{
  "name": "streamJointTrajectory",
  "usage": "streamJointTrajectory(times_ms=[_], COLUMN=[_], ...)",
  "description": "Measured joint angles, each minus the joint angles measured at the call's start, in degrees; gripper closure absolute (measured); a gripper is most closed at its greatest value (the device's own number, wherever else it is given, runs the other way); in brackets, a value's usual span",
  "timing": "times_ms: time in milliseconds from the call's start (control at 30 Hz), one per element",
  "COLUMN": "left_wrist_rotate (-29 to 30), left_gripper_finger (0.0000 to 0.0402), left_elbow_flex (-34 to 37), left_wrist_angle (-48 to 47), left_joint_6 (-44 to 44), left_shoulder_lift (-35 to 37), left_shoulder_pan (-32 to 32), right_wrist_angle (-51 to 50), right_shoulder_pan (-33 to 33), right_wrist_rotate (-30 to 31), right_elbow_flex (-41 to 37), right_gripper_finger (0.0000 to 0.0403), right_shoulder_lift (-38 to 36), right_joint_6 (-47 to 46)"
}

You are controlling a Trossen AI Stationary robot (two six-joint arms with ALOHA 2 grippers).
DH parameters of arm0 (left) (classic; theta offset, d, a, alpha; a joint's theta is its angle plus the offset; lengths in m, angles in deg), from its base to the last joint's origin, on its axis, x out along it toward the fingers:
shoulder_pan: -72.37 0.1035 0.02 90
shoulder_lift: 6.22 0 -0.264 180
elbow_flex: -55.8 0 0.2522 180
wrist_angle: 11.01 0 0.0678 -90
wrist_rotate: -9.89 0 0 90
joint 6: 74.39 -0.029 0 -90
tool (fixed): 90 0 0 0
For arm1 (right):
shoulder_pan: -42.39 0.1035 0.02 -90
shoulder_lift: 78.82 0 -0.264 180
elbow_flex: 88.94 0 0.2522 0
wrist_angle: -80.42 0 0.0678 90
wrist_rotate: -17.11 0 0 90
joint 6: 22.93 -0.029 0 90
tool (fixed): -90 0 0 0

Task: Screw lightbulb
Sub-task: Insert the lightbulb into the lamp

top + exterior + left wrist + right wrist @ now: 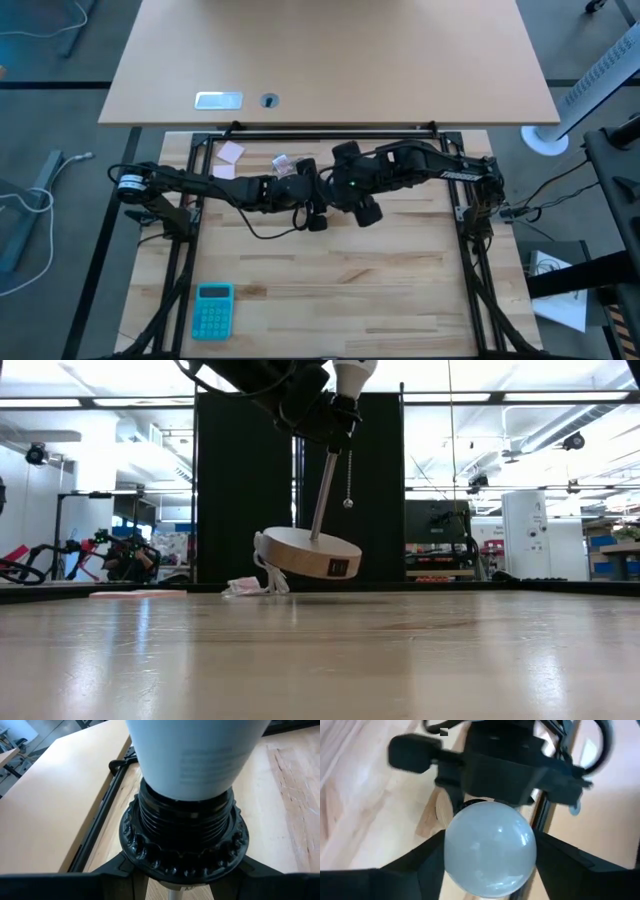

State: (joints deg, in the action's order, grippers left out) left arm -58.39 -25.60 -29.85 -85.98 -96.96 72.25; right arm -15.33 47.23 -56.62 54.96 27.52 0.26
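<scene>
A small lamp hangs in the air over the table's far middle. Its round wooden disc (307, 553) is tilted and joined by a thin rod (323, 495) to a black threaded socket (187, 827). The white frosted lightbulb (490, 840) has its narrow end in that socket. My left gripper (180, 882) is shut on the socket and comes in from the table's left (312, 196). My right gripper (490, 870) comes in from the right (345, 188) and is closed over the bulb's dome. A pull chain (348, 480) dangles beside the rod. My left gripper pinches the black socket just under its ribbed collar (185, 870), one finger (90, 882) on each side. The rod and the wooden disc hang below the hold, slanted and clear of the table. My right gripper holds the lightbulb's round dome at its widest part (451, 855), pinched between its two fingers (420, 865). It comes from above, slanting down along the bulb's axis. The bulb's narrow end (195, 765) sits in the socket.
A crumpled clear wrapper (245, 587) lies on the table behind the disc, with pink notes (231, 152) beside it. Near the front left lies a teal calculator (212, 308). A paler tabletop (330, 60) adjoins the far edge.
</scene>
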Motion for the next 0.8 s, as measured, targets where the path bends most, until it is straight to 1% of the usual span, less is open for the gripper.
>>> streamJointTrajectory(times_ms=[167,400,467,533,600,733,800], left_wrist_rotate=[-0.22,-0.24,-0.19,0.03,0.29,0.42,0.35], left_gripper_finger=[0.0257,0.0257,0.0257,0.0257,0.0257,0.0257,0.0257], left_elbow_flex=[0.00,0.00,0.00,0.00,0.00,0.00,0.00], left_wrist_angle=[-0.61,-0.71,-0.69,-0.53,-0.41,0.06,0.09], left_joint_6=[0.58,1.86,1.81,1.68,1.76,2.62,3.10], left_shoulder_lift=[-0.02,-0.02,-0.02,-0.02,-0.02,-0.02,-0.02], left_shoulder_pan=[-0.07,-0.07,-0.07,-0.07,-0.07,-0.04,-0.04], right_wrist_angle=[0.17,0.53,0.81,0.89,1.04,1.42,1.44], right_shoulder_pan=[-0.02,-0.04,-0.04,-0.04,-0.04,-0.02,-0.02], right_wrist_rotate=[0.36,1.05,0.99,0.63,0.38,-0.13,-0.16], right_elbow_flex=[0.00,0.00,0.00,0.00,0.00,-0.02,-0.02], right_gripper_finger=[0.0151,0.0132,0.0126,0.0120,0.0114,0.0098,0.0087], right_shoulder_lift=[0.36,0.42,0.44,0.44,0.44,0.48,0.47], right_joint_6=[-15.53,-36.27,-40.85,-43.40,-44.01,-43.79,-41.98])
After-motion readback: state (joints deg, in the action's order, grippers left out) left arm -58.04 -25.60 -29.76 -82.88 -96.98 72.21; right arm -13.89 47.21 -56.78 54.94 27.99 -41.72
